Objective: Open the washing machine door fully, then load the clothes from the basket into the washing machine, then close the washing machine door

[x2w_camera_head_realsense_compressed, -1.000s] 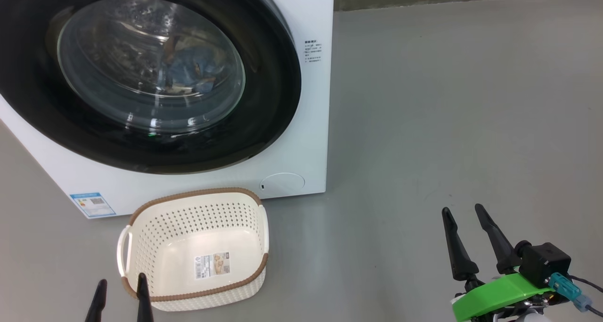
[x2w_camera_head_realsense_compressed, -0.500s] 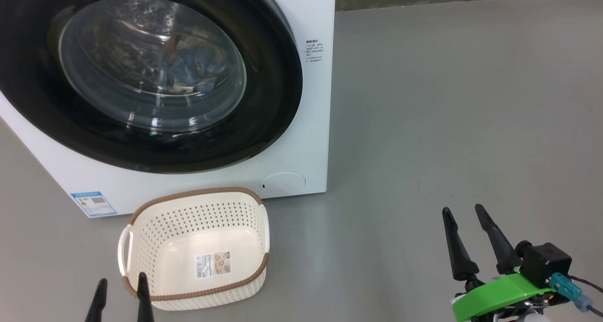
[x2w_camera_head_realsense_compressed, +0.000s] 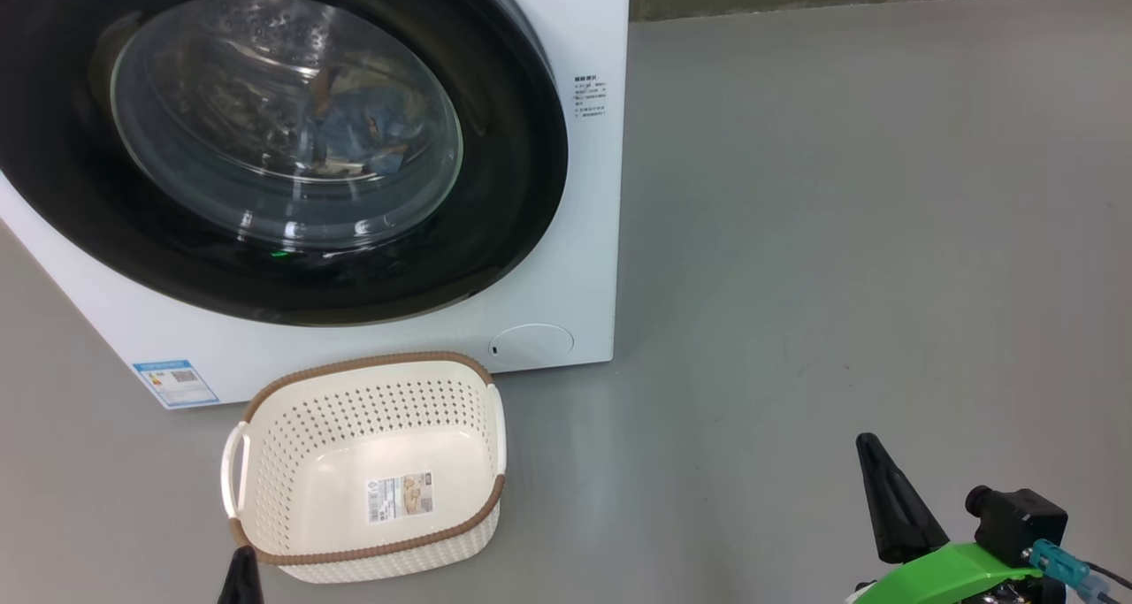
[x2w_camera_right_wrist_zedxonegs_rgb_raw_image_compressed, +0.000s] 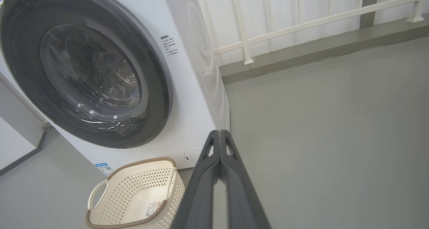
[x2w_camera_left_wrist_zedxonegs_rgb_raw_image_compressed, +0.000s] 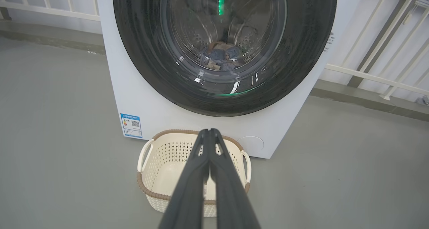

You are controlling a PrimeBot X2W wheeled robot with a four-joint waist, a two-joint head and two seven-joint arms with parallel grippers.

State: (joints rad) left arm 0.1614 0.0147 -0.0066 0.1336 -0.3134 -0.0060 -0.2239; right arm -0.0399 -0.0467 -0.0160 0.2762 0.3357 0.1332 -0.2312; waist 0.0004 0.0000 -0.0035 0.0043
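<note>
The washing machine (x2w_camera_head_realsense_compressed: 579, 259) stands at the upper left with its door (x2w_camera_head_realsense_compressed: 517, 153) closed flat against the front. Blue clothes (x2w_camera_head_realsense_compressed: 363, 131) lie in the drum behind the glass and show again as clothes (x2w_camera_left_wrist_zedxonegs_rgb_raw_image_compressed: 221, 56) in the left wrist view. On the floor before the machine sits the cream basket (x2w_camera_head_realsense_compressed: 371, 405), with nothing in it but a label sticker. My left gripper (x2w_camera_head_realsense_compressed: 240, 561) is shut and empty near the basket's near left corner. My right gripper (x2w_camera_head_realsense_compressed: 870, 447) is shut and empty over bare floor at the lower right. Both pairs of fingertips (x2w_camera_left_wrist_zedxonegs_rgb_raw_image_compressed: 209, 132) (x2w_camera_right_wrist_zedxonegs_rgb_raw_image_compressed: 219, 133) touch.
Open grey floor (x2w_camera_head_realsense_compressed: 840, 215) stretches right of the machine. A raised kerb (x2w_camera_right_wrist_zedxonegs_rgb_raw_image_compressed: 301, 51) with a white railing (x2w_camera_right_wrist_zedxonegs_rgb_raw_image_compressed: 288, 24) runs behind. A blue energy sticker (x2w_camera_head_realsense_compressed: 175, 381) and a round flap (x2w_camera_head_realsense_compressed: 531, 343) sit low on the machine's front.
Both grippers have gone from open to shut and sit lower in the head view. The door, basket and clothes have not moved.
</note>
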